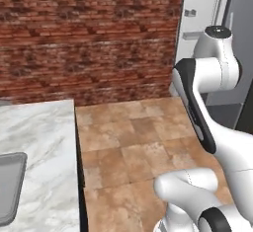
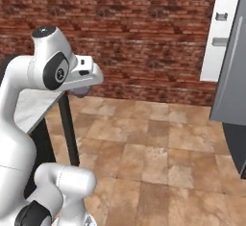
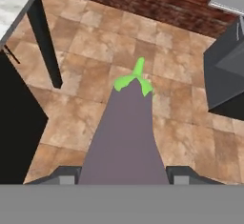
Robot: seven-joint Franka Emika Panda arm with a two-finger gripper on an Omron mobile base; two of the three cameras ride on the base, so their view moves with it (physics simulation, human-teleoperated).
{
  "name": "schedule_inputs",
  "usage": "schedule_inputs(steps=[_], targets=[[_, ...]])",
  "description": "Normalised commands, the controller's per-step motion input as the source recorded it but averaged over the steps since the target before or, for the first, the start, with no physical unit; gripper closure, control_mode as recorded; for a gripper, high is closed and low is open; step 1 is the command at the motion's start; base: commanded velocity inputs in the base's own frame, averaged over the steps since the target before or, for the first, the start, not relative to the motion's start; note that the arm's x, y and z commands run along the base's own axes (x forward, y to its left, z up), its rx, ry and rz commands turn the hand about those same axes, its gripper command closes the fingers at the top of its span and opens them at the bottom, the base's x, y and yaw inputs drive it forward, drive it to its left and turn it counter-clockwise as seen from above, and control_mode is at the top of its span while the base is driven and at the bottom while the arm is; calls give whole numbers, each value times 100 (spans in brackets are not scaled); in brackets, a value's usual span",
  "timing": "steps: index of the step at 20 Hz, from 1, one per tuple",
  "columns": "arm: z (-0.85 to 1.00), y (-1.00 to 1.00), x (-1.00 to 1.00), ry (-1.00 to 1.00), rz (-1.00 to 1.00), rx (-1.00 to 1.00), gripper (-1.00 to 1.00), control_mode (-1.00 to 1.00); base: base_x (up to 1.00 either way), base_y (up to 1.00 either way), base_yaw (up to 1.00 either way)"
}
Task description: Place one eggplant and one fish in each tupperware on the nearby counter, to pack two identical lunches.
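Eggplant point(image 3: 125, 137) in transit, that's where you are: the mauve-brown one with the green stalk sits between the finger tips of your gripper point(image 3: 125, 178), jaws partly closed around its fat end, stalk pointing away from the hand. From the hand view it hangs over the tiled floor point(image 3: 143, 51), nowhere near a tub yet.

You're on the carry step of packing. The counter point(image 1: 44, 142) is off to your left, its marble top running along the left side of the left base view, and a grey tupperware point(image 1: 7, 186) shows at the very left edge of that view, sitting on the marble. You can't see inside it from here, so what it already holds is anyone's guess.

Look at your arm: the elbow is folded high, the forearm reaches forward and out, and in the right base view the wrist sticks out level with a purple lump, the eggplant's body, peeking under the hand. The hand camera looks down and forward at the floor, with the counter's edge and its dark leg point(image 3: 45, 37) at the upper left, and the grey fridge point(image 3: 226, 70) at the right.

Your next move, as I read it: swing the load left over the marble, line it up above the tub, lower it inside the walls, then let go.
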Motion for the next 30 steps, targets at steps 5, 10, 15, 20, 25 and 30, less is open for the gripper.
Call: schedule_inputs(steps=[5,10,15,20,25,30], targets=[[0,0,0,0,0,0,100,100,-100,4,28],[0,0,0,0,0,0,100,100,-100,19,23],[0,0,0,0,0,0,100,100,-100,75,9],[0,0,0,0,0,0,100,100,-31,100,0],[0,0,0,0,0,0,100,100,3,100,0],[0,0,0,0,0,0,100,100,63,100,0]])
